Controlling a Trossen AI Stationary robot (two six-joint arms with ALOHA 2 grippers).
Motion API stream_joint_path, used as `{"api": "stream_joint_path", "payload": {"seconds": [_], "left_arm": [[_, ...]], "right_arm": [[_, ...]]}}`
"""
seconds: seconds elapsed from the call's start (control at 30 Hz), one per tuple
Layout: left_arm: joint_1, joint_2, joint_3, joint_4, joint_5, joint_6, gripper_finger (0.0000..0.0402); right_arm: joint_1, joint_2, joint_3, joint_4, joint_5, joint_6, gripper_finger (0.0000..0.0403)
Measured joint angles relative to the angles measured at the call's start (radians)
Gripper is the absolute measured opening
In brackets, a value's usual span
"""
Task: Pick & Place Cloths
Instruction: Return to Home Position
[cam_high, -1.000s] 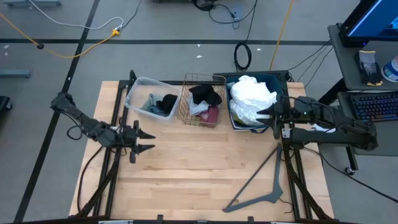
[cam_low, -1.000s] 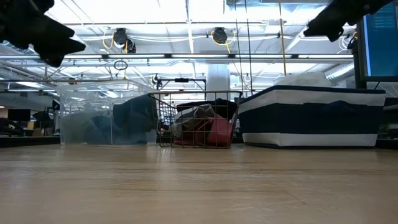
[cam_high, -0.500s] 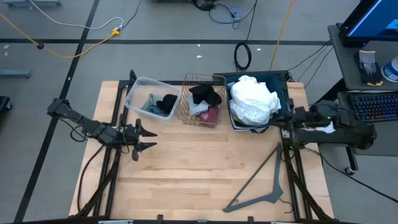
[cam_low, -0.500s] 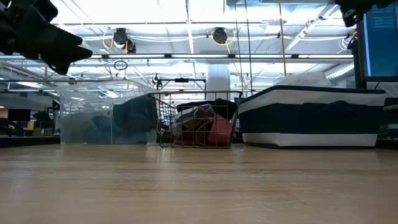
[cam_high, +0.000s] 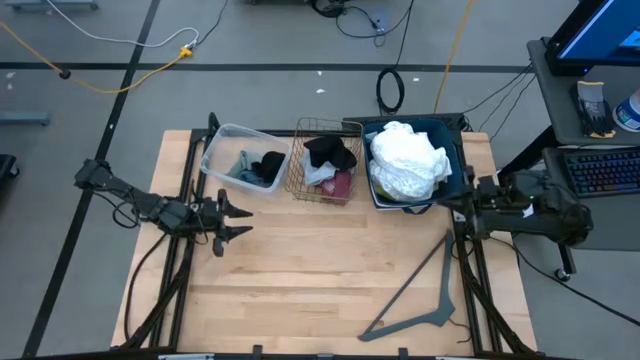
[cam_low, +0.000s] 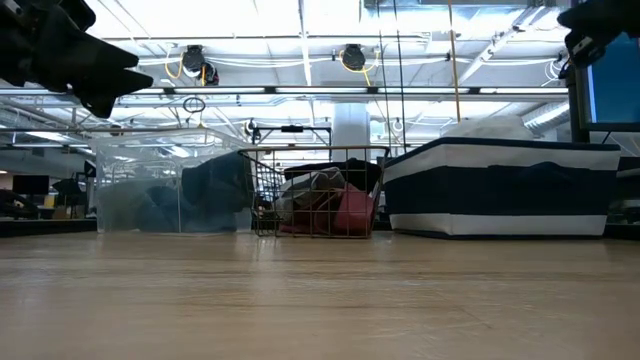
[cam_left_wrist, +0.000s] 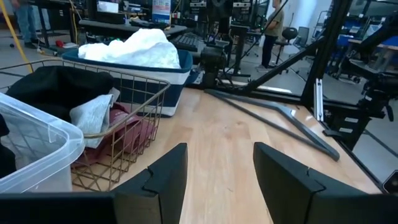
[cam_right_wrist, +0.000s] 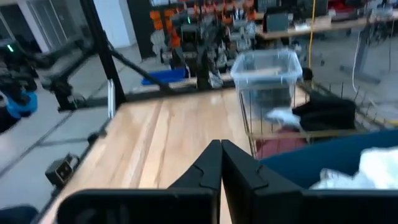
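Observation:
The large white cloth (cam_high: 407, 160) is heaped in the dark blue bin (cam_high: 452, 140). A black cloth (cam_high: 331, 152), a grey one (cam_high: 320, 175) and a maroon one (cam_high: 340, 185) lie in the wire basket (cam_high: 300, 160). A teal-blue cloth (cam_high: 244, 165) and a second black one (cam_high: 268, 166) sit in the clear bin (cam_high: 215, 145). No yellow cloth shows. My left gripper (cam_high: 240, 221) hovers open over bare table, near of the clear bin. My right gripper (cam_high: 448, 196) hangs shut at the table's right side, beside the blue bin's near right corner.
A grey plastic hanger (cam_high: 420, 295) lies on the table's near right part. The three containers stand in a row along the far edge. Bare wood (cam_high: 320, 260) spreads across the middle and near side. A desk with a keyboard (cam_high: 605, 165) stands beyond the right edge.
My right gripper has drawn back from over the white cloth in the blue bin toward the table's right edge, holding nothing. My left gripper has barely shifted and stays open. The cloths have kept still.

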Motion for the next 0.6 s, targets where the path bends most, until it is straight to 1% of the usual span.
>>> {"api": "stream_joint_path", "payload": {"seconds": [0.13,0.23,0.47,0.6], "left_arm": [[0.000,0.000,0.000,0.001,0.000,0.001,0.0184],[0.000,0.000,0.000,0.010,0.003,0.001,0.0184],[0.000,0.021,0.000,0.070,0.081,0.006,0.0184],[0.000,0.073,0.000,0.104,0.080,-0.004,0.0184]], "right_arm": [[0.000,0.000,-0.012,0.031,0.013,-0.006,0.0001],[0.000,0.001,-0.083,0.108,0.029,0.006,0.0001],[0.000,0.048,-0.275,0.320,0.002,0.012,0.0000],[0.000,0.046,-0.323,0.405,0.003,-0.019,0.0000]]}}
